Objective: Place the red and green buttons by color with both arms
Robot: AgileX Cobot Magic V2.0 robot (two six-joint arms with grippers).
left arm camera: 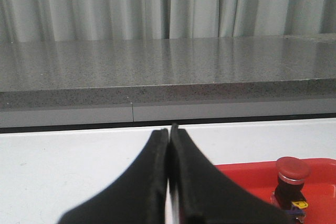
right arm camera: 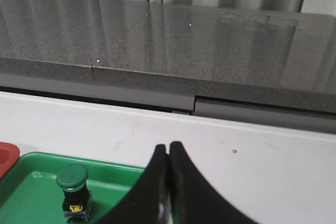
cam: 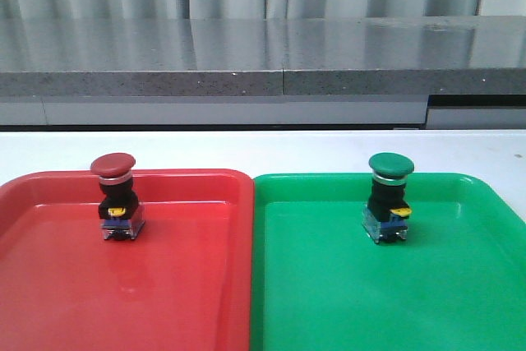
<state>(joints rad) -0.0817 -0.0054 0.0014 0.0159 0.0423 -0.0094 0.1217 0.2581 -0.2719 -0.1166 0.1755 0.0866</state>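
The red button [cam: 114, 195] stands upright in the red tray [cam: 49, 285], the green button [cam: 389, 196] in the green tray [cam: 460, 302], on the white bench [cam: 263, 150]. Only the wrist views show each pincer, left [left arm camera: 169, 129] and right [right arm camera: 168, 144], both closed and empty above the bench.

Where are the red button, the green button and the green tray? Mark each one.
red button [cam: 113, 165], front view, on its cap.
green button [cam: 390, 164], front view, on its cap.
green tray [cam: 460, 285], front view, on its bare floor.
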